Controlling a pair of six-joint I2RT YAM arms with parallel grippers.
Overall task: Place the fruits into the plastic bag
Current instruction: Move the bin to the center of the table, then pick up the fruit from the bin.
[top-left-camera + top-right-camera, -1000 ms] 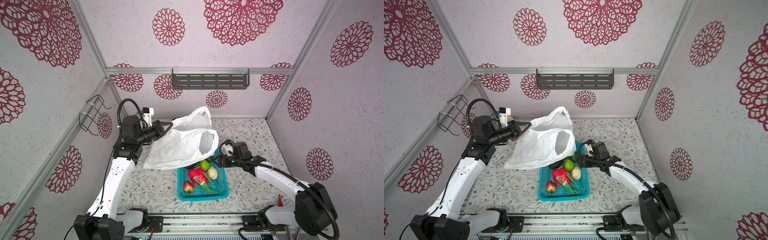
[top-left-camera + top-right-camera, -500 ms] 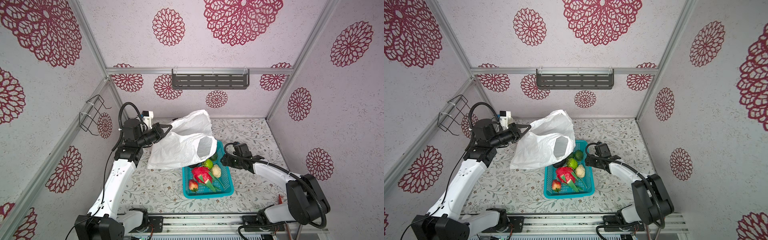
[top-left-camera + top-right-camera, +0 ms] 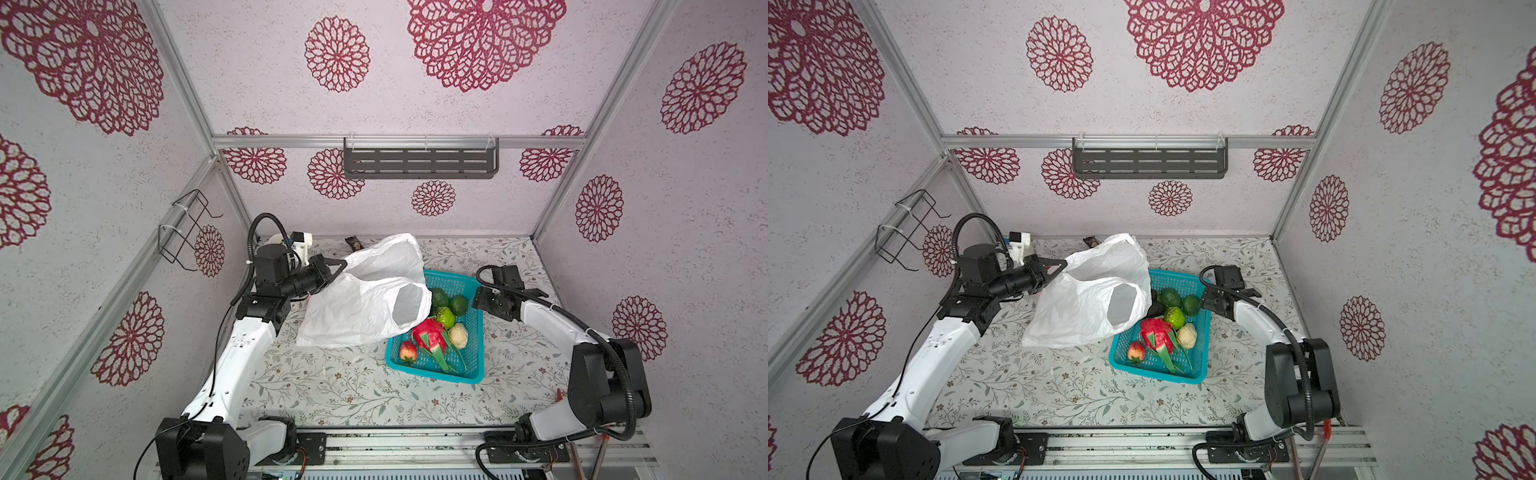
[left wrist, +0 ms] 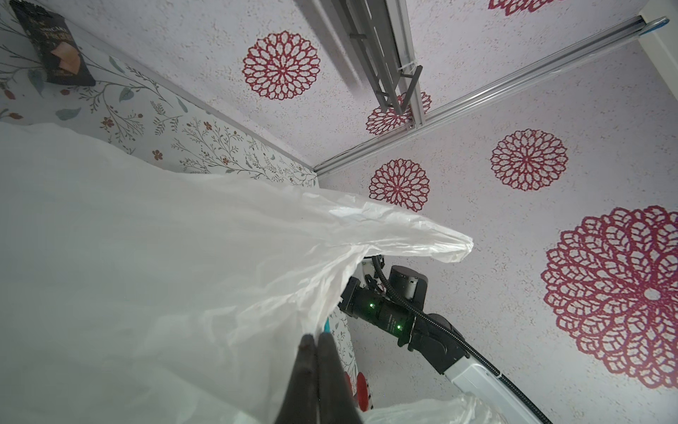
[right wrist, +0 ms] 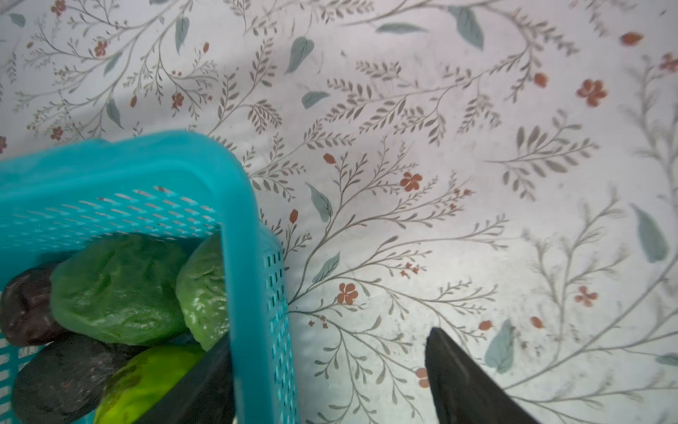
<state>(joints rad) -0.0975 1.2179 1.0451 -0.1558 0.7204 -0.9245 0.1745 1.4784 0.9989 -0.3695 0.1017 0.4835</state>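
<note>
The plastic bag (image 3: 361, 307) (image 3: 1084, 307) (image 4: 146, 257) lies crumpled at mid-table, its mouth toward a teal basket (image 3: 436, 374) (image 3: 1158, 376) (image 5: 238, 220). My left gripper (image 3: 343, 264) (image 3: 1064, 262) (image 4: 314, 336) is shut on the bag's upper edge and holds it lifted. The fruits sit in the basket: a strawberry (image 3: 408, 351), a cream ball (image 3: 458, 336), round green ones (image 3: 459, 304) (image 5: 117, 286) and a red dragon fruit (image 3: 430, 336). My right gripper (image 3: 478, 297) (image 3: 1204, 301) (image 5: 329, 336) is open astride the basket's right wall, one finger inside, one outside.
A dark snack packet (image 3: 353, 242) (image 4: 55, 47) lies by the back wall behind the bag. A wire rack (image 3: 187, 228) hangs on the left wall and a grey shelf (image 3: 419, 162) on the back wall. A red-handled tool (image 3: 559, 395) sits at the front right.
The basket has slid right and toward the back together with my right gripper, now partly out from under the bag. My left gripper and the bag's edge came down a little.
</note>
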